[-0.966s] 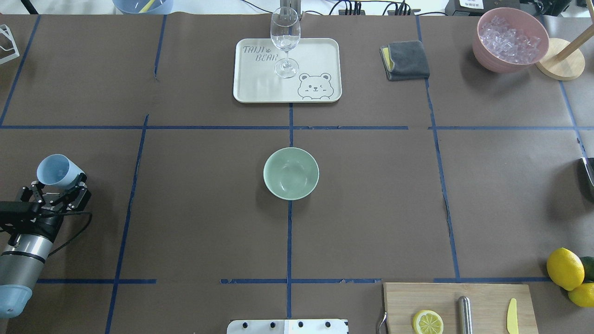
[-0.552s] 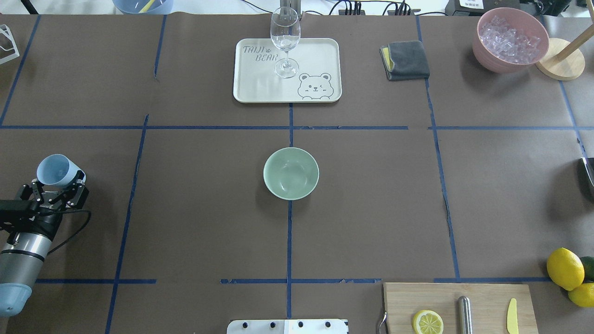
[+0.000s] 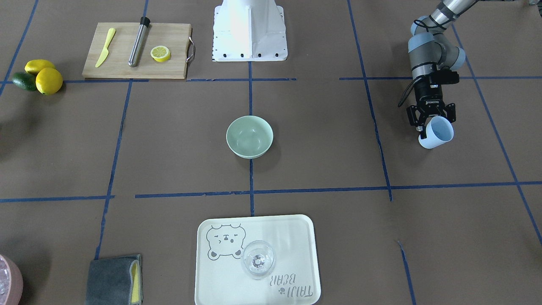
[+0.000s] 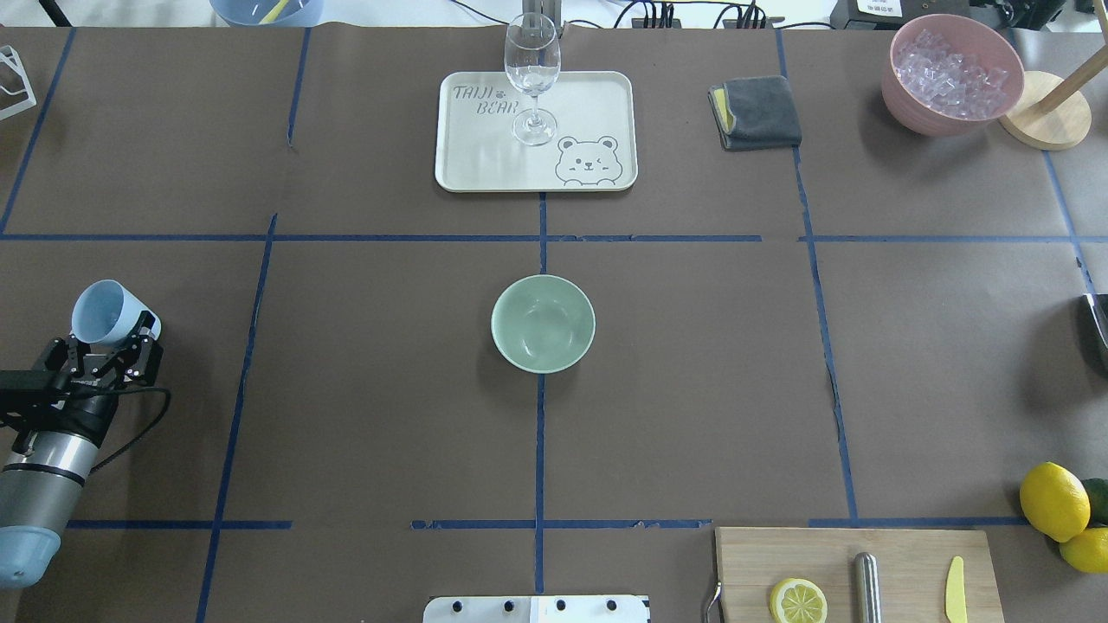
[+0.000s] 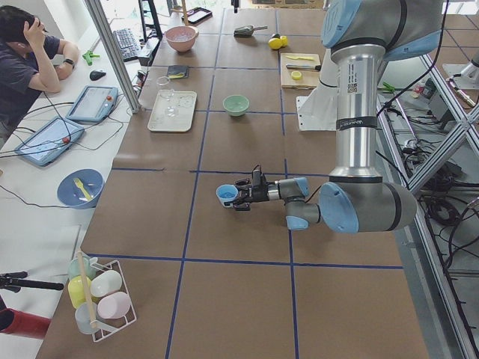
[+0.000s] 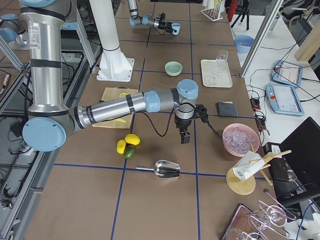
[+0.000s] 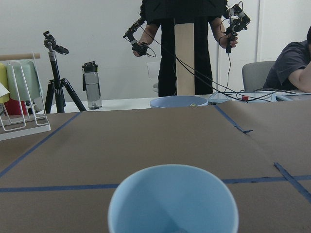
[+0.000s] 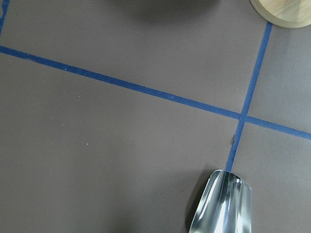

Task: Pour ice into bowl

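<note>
My left fingers (image 4: 111,339) are clamped on the sides of the light blue cup (image 4: 104,310), which still stands on the desk (image 4: 372,433) with its mouth roughly upward. The bowl (image 4: 543,324) sits at the desk's centre, well apart from me. Seen from overhead, I hang at its nine o'clock.

I can see ice in the pink bowl. My wrist view shows only the cup's pale upper inside, with the bottom cut off, and the faint glints in the green bowl are only glaze.

If the cup is loaded, the job is a level carry toward three o'clock. I should keep the rim up and the grip firm until the lip stands over the bowl's middle and close above it. Then I roll the wrist slowly, so the cubes slide out rather than bounce over the far rim.

My right fingers (image 6: 185,136) hover far off near a metal scoop (image 8: 221,204) — whether they are spread or closed, I cannot tell.
</note>
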Motion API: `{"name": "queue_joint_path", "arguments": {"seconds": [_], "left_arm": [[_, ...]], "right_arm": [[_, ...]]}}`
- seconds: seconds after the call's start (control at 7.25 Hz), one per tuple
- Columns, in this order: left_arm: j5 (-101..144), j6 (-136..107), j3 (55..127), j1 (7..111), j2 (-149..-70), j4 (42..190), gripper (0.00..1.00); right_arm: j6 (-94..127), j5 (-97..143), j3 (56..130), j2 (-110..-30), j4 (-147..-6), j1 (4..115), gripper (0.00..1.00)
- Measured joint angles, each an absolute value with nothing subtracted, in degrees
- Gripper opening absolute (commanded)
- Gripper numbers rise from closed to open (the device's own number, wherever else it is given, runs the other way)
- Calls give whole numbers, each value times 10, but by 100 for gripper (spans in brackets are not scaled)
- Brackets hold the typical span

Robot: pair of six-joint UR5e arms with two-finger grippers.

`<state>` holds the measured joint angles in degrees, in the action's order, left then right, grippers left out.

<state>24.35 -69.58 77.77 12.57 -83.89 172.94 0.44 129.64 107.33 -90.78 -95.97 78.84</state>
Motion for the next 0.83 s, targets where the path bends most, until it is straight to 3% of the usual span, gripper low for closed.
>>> {"name": "queue_joint_path", "arguments": {"seconds": [0.28, 0.83], "left_arm": [[249, -676, 789, 127, -840, 1763, 4], [353, -402, 823, 184, -905, 1831, 0]], "right_arm": [[4, 1296, 1073, -909, -959, 788, 100], [4, 1295, 1073, -911, -960, 788, 100]]}}
